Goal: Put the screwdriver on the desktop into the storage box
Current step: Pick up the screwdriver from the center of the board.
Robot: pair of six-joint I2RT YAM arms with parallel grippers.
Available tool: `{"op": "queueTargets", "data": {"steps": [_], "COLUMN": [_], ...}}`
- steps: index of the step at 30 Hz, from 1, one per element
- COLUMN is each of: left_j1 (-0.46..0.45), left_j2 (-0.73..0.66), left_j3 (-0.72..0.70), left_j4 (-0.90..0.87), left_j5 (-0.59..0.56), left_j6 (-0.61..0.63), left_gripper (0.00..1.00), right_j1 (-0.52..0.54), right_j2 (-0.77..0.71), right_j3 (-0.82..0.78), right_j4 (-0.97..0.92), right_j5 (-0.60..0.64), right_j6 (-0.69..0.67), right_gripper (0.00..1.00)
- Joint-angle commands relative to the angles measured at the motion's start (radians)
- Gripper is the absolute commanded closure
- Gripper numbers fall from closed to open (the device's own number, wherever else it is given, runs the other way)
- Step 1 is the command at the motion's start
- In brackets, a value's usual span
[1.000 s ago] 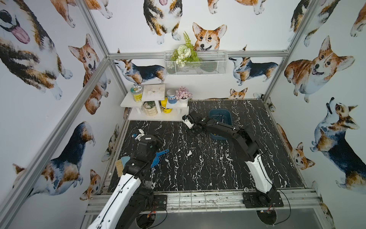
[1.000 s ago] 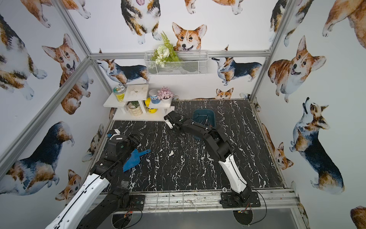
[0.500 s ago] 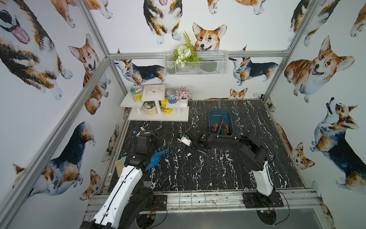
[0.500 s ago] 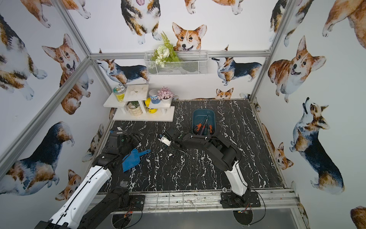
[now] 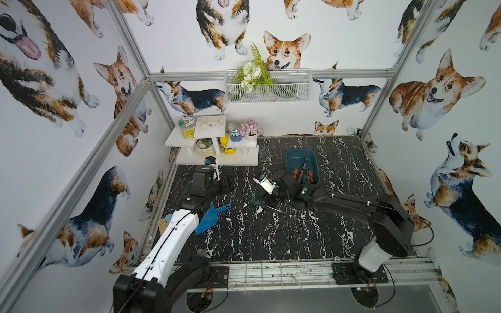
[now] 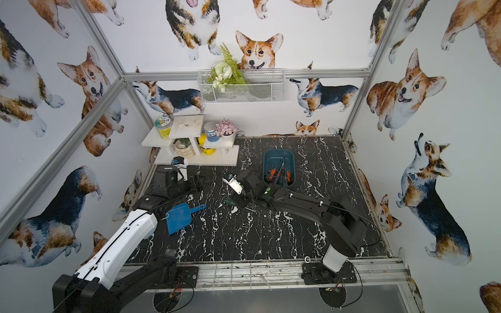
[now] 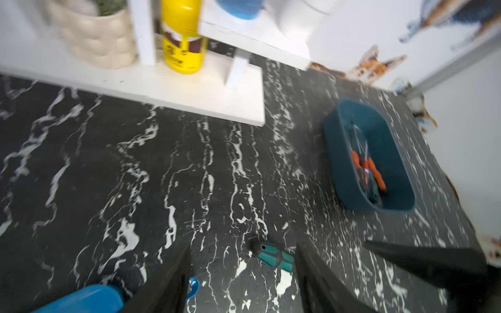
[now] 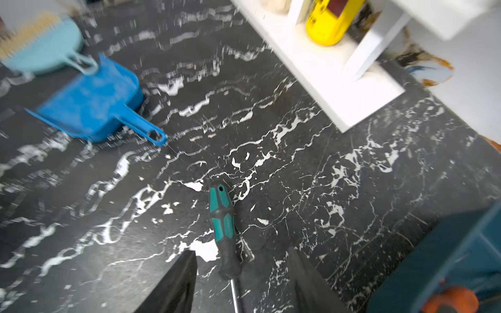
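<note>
Right wrist view: right gripper (image 8: 241, 250) has swung over the screwdriver (image 8: 222, 214), jaws apart (left gripper (image 7: 242, 244) likewise)

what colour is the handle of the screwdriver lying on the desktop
The loose screwdriver's handle is teal with black sections, clearest in the right wrist view.

White walls (image 5: 339, 43) with corgi dog pictures (image 5: 284, 51) stand all around. Silver metal bars (image 5: 195, 76) hold them. At twelve o'clock hangs a white wire basket (image 5: 271, 93) with flowers (image 5: 252, 73). At eleven o'clock sits a small white shelf (image 5: 238, 160) with jars (image 5: 187, 129).
</note>
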Motion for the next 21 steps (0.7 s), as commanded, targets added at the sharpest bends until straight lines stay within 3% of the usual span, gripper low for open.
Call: {"op": "queueTargets", "data": {"steps": [1,6,10,13,16,21], "left_j1": [-0.069,-0.213,-0.257,-0.298,-0.322,-0.355], "left_j2": [0.07,0.227,0.372,0.471,0.547,0.617], "left_j3": [0.053,0.139,0.208,0.246,0.263,0.29], "left_j4": [0.002,-0.121,-0.17,-0.247,-0.287,-0.286], "left_j5": [0.134,0.088,0.059,0.009,-0.059,-0.028], "left_j6": [0.374,0.795,0.958,1.092,1.158,1.177], "left_gripper": [0.34,0.3,0.27,0.21,0.2,0.19], "right_j1": [-0.04,-0.197,-0.286,-0.304,-0.308,-0.309], "right_j2": [-0.132,-0.359,-0.508,-0.571,-0.617,-0.681], "right_j3": [-0.135,-0.349,-0.403,-0.41,-0.427,-0.468], "right_j4": [0.171,0.214,0.163,0.088,0.048,0.034], "right_j5": [0.011,-0.005,0.002,0.08,0.117,0.128], "right_j6": [0.262,0.483,0.491,0.48,0.476,0.508], "right_gripper": [0.41,0.41,0.38,0.32,0.32,0.31]}}
